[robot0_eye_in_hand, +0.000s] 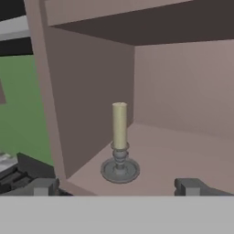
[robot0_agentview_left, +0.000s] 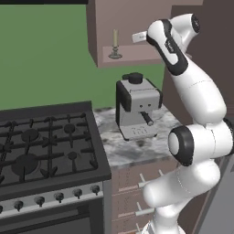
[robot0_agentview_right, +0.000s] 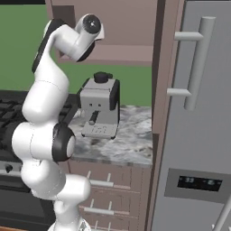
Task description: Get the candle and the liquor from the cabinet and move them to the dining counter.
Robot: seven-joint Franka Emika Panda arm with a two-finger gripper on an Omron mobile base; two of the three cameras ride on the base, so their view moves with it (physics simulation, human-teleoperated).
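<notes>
the cabinet [robot0_agentview_left: 137, 18] hangs on the wall above the counter [robot0_agentview_left: 132, 146], and its inside is exposed so the shelf shows. the candle [robot0_agentview_left: 115, 44] stands upright near the left front corner of that shelf, a pale taper in a small grey holder with a round foot. in the hand view the candle [robot0_eye_in_hand: 119, 142] sits a little left of centre, close to the cabinet's left wall [robot0_eye_in_hand: 87, 100], with bare shelf stretching off to its right.

the arm is raised high with the hand at shelf level, just right of the candle and apart from it. the fingers [robot0_eye_in_hand: 119, 186] are spread wide open and hold nothing; 1 fingertip [robot0_eye_in_hand: 43, 186] shows at the lower left and the other at the lower right of the hand view, with the candle between and beyond them.

below the cabinet a coffee machine [robot0_agentview_left: 137, 112] stands on the marbled counter. a black gas stove [robot0_agentview_left: 45, 151] is to its left, and a grey fridge [robot0_agentview_right: 198, 117] with a long bar handle is to the right.
</notes>
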